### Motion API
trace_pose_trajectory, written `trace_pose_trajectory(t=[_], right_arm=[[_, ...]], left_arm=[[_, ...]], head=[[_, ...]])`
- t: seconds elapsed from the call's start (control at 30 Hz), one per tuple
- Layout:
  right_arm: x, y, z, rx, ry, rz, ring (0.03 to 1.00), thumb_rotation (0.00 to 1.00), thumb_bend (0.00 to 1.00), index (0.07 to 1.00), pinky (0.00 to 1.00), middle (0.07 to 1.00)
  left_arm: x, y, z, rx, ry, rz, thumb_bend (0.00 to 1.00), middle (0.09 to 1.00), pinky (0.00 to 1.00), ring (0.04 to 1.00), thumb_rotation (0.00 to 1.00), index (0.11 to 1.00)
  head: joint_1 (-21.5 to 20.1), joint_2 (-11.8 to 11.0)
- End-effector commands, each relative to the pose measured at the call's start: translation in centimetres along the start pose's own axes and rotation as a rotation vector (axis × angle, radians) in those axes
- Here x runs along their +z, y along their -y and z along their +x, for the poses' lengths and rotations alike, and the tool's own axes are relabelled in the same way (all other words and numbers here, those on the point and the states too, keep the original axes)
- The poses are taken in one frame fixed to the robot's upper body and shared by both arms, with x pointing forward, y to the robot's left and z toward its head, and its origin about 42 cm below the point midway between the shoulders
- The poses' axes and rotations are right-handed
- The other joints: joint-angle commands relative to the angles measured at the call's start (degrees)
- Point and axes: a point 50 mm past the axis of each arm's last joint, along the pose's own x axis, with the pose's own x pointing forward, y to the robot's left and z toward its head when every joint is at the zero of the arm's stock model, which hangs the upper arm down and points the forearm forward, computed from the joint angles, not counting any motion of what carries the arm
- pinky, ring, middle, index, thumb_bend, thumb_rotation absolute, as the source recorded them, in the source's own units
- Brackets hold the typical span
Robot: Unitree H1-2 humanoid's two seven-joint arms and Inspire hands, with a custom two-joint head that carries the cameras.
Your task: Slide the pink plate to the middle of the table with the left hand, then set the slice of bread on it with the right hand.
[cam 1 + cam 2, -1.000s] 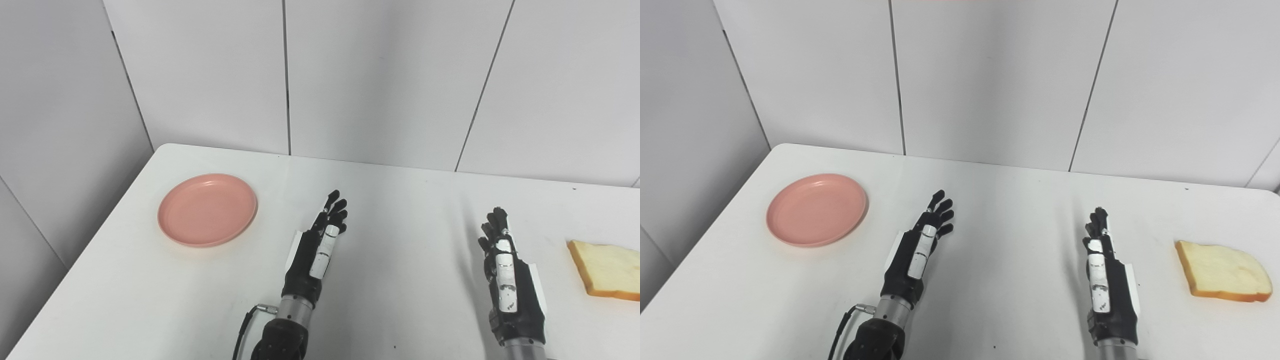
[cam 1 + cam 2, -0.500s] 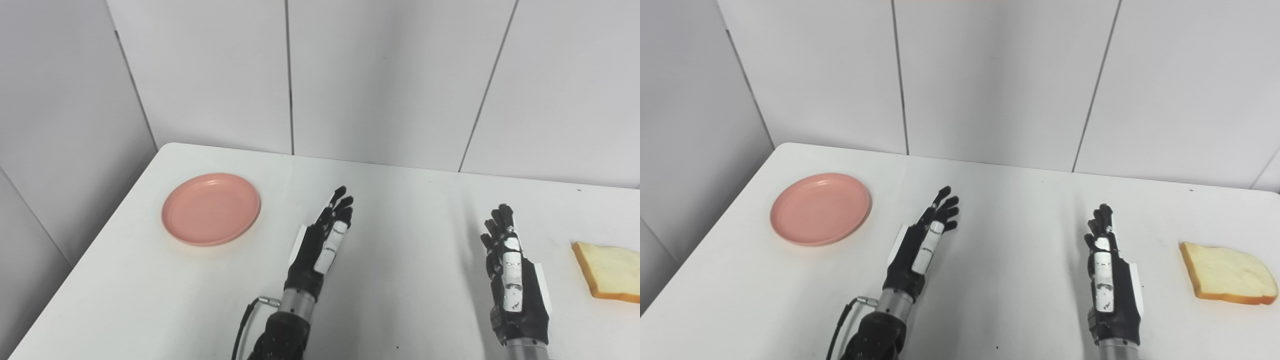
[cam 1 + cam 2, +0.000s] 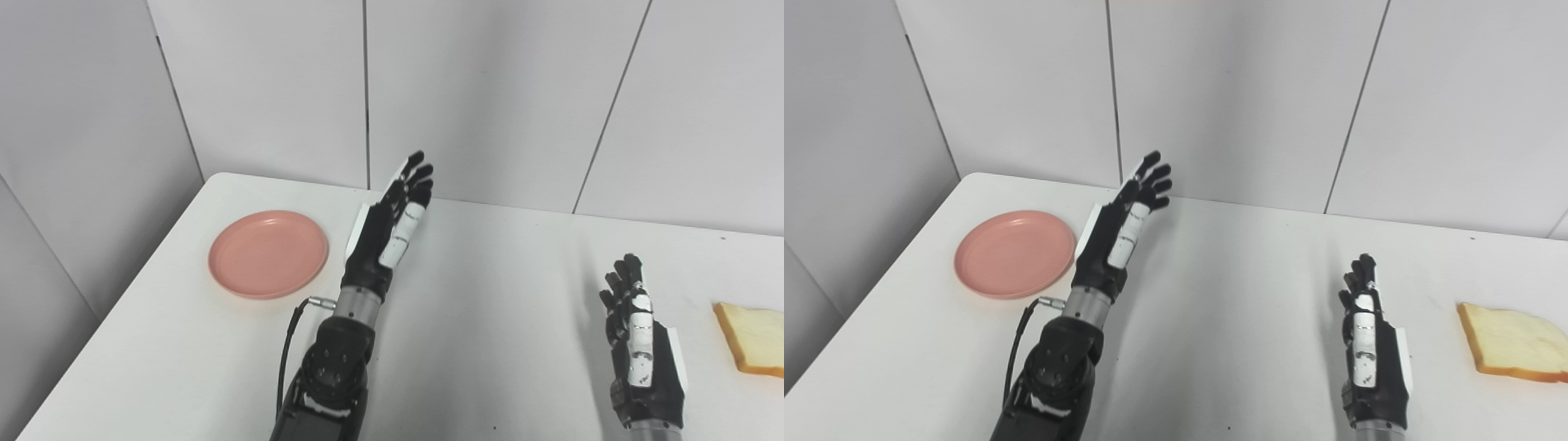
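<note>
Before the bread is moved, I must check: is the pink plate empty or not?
Empty. The pink plate shows only its bare inside; the slice of bread lies far right.

We see pink plate, round, empty, flat at table's left; slice of bread flat at far right.

plate on table far left, bread slice far right, well apart
</note>
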Motion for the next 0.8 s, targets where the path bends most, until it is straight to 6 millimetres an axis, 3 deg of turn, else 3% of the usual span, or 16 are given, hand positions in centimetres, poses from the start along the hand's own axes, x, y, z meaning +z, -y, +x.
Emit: trace_pose_trajectory(t=[0.0, 0.27, 0.6, 0.77], right_arm=[[1.6, -0.4, 0.8, 0.019, 0.069, 0.001, 1.000, 1.00, 0.34, 1.000, 1.00, 1.000], [1.6, -0.5, 0.8, 0.018, 0.070, 0.004, 1.000, 1.00, 0.33, 1.000, 1.00, 1.000], [1.9, -0.8, 0.7, 0.019, 0.067, 0.008, 1.000, 1.00, 0.32, 1.000, 1.00, 1.000], [1.8, -0.9, 0.6, 0.018, 0.064, 0.013, 1.000, 1.00, 0.32, 1.000, 1.00, 1.000]], left_arm=[[3.5, -0.6, 1.9, -0.016, 0.115, 0.002, 0.76, 0.924, 0.93, 0.922, 0.92, 0.930], [6.3, -4.9, 3.2, 0.010, 0.172, 0.028, 0.75, 0.957, 0.99, 0.950, 0.94, 0.953], [9.0, -11.3, 2.9, 0.143, 0.178, 0.111, 0.79, 0.947, 0.94, 0.948, 0.98, 0.960], [9.1, -14.6, 2.2, 0.237, 0.185, 0.110, 0.77, 0.929, 0.90, 0.929, 0.93, 0.926]], head=[[0.22, 0.10], [0.46, 0.14], [0.29, 0.16], [0.19, -0.36]])
